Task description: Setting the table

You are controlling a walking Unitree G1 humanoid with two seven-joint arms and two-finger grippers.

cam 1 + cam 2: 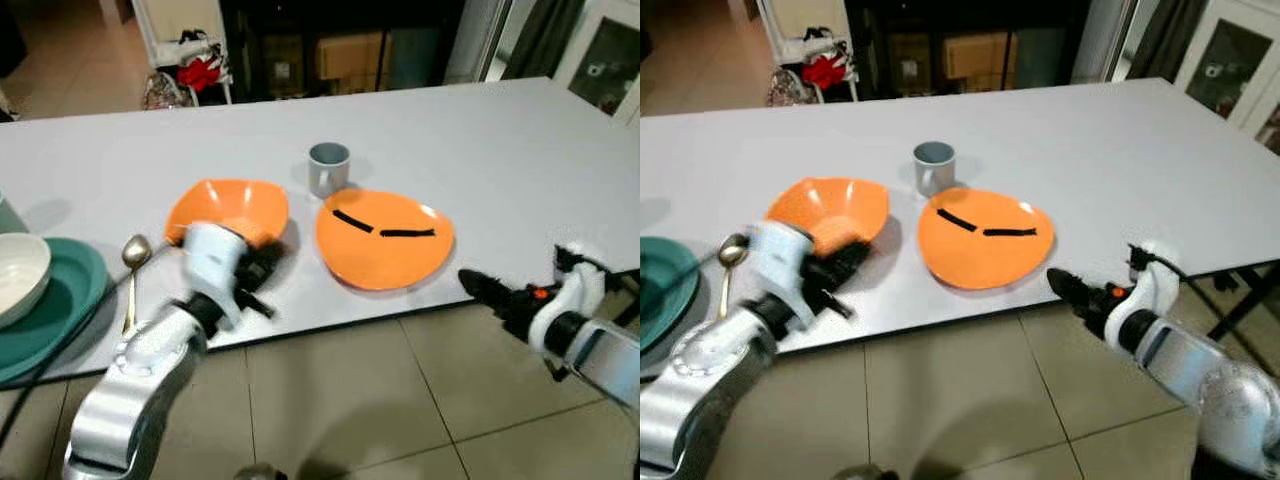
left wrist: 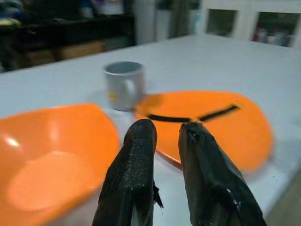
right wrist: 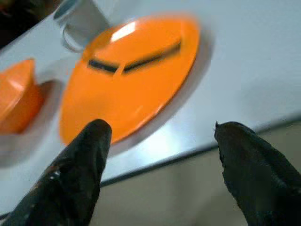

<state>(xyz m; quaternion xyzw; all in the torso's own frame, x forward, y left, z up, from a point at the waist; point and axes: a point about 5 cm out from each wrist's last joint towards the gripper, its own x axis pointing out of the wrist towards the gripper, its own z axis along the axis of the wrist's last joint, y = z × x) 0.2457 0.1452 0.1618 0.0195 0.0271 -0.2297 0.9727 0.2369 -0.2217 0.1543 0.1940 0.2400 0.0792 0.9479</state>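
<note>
A long white table (image 1: 480,150) carries the setting, and its near edge is where both arms are at work. On the robot's left a teal plate (image 1: 70,290) holds a white bowl (image 1: 20,275), with a metal spoon (image 1: 133,262) lying just beside the plate. Toward the middle sit an orange bowl (image 1: 228,208) and, beside it, an orange plate (image 1: 383,238) with two flat strips of black tape stuck on it end to end; a grey mug (image 1: 328,167) stands just behind the gap between bowl and plate. The left gripper (image 1: 262,268) sits at the orange bowl's near rim, its fingers (image 2: 134,174) close together with only a narrow gap and nothing between them. The right gripper (image 3: 160,136) hangs off the table edge near the orange plate, spread wide and empty. The step looks like a reach for the plate: bring the right gripper in low and level, straddle the near rim, and close gently.
</note>
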